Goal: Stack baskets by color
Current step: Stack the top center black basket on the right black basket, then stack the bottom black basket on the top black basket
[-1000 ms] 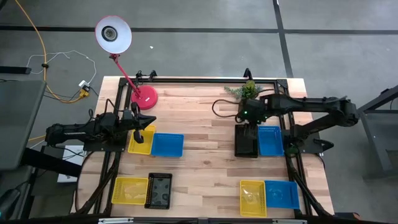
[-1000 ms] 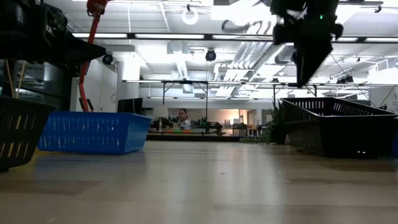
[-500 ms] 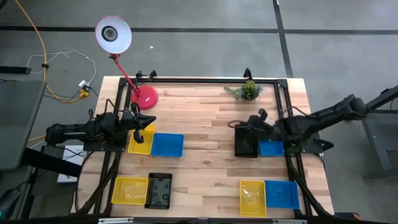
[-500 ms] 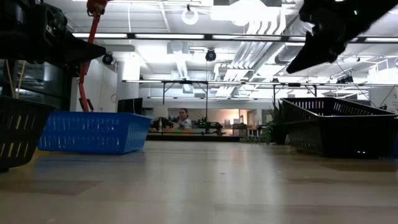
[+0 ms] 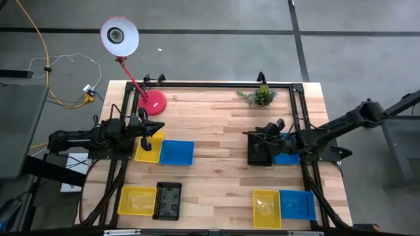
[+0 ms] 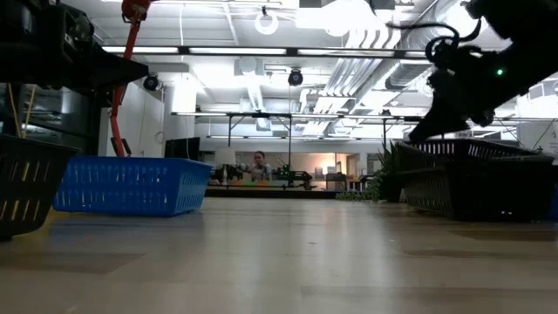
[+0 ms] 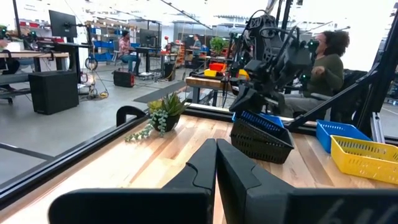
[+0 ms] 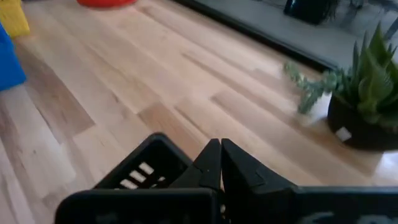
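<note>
High view. The right gripper (image 5: 266,136), which a second ago hung above the far end of the black basket (image 5: 259,152) with its jaws spread, has swung down and back to that basket's far rim, and its jaws are now closed together. Whether they pinch the rim cannot be told here. A blue basket (image 5: 287,156) touches the black one on its outer side. The left gripper (image 5: 146,126), jaws shut, is unmoved above a yellow basket (image 5: 148,151) with another blue basket (image 5: 177,153) beside it. Near the front edge lie a yellow and black pair (image 5: 149,200) and a yellow and blue pair (image 5: 284,207).

Low view. The right gripper (image 6: 433,129) has dropped from the top of the frame to just over the black basket's (image 6: 475,179) rim.

Left wrist view. Own fingers (image 7: 214,165) meet tip to tip. Across the table, the right arm stoops over the black basket (image 7: 261,140).

Right wrist view. Fingers (image 8: 219,165) are pressed together, the black basket's corner (image 8: 146,165) just beside them, no mesh visibly between.

Judgement: a grab on the black basket has begun; the hold is unconfirmed, and no colours are stacked yet.
</note>
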You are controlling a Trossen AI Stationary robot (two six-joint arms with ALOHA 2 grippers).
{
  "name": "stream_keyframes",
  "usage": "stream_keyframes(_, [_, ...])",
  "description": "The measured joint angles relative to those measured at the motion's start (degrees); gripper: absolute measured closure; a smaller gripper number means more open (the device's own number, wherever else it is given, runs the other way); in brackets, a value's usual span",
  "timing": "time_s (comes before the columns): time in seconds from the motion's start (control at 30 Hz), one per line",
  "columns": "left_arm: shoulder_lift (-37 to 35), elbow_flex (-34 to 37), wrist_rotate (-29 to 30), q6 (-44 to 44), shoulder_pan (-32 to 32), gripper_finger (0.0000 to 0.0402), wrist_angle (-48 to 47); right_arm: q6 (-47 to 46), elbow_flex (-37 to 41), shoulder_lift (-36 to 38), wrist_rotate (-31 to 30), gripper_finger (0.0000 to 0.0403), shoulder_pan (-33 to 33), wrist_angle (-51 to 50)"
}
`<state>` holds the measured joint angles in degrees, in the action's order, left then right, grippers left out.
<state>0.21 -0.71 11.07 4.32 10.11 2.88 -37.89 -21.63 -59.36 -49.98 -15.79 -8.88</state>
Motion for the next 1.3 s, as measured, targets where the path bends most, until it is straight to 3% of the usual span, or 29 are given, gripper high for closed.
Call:
stream_keyframes(0.13, [0.00, 0.00, 0.01, 0.00, -0.02, 0.0401, -0.03, -1.07, 0.02, -1.09, 3.91, 0.0403, 2.62, -1.80])
stream_keyframes(0.33, [0.00, -0.02, 0.03, 0.00, -0.02, 0.0401, -0.02, 4.51, -1.33, -0.13, 2.47, 0.0403, 2.02, 0.23])
stream_keyframes(0.47, [0.00, 0.00, 0.78, 0.00, 0.00, 0.0401, -0.02, 11.97, -2.47, 0.02, 2.58, 0.0403, -1.08, 6.90])
stream_keyframes(0.67, [0.01, -0.01, 1.21, 0.01, 0.00, 0.0401, 0.44, 22.34, -2.54, -1.14, 12.46, 0.0403, -4.60, 20.15])
stream_keyframes(0.93, [0.02, 0.00, 1.36, 4.49, -0.02, 0.0401, 5.46, 31.40, -2.20, -5.73, 13.55, 0.0403, -7.26, 30.47])
stream_keyframes(1.1, [0.04, 0.00, -4.34, 2.88, -0.04, 0.0401, 9.58, 32.16, 4.49, -5.46, 13.94, 0.0403, -6.23, 40.08])
stream_keyframes(1.3, [1.75, 0.00, -6.83, 2.57, -0.04, 0.0395, 12.48, 33.46, 18.19, 3.18, 13.75, 0.0403, -3.22, 59.28])
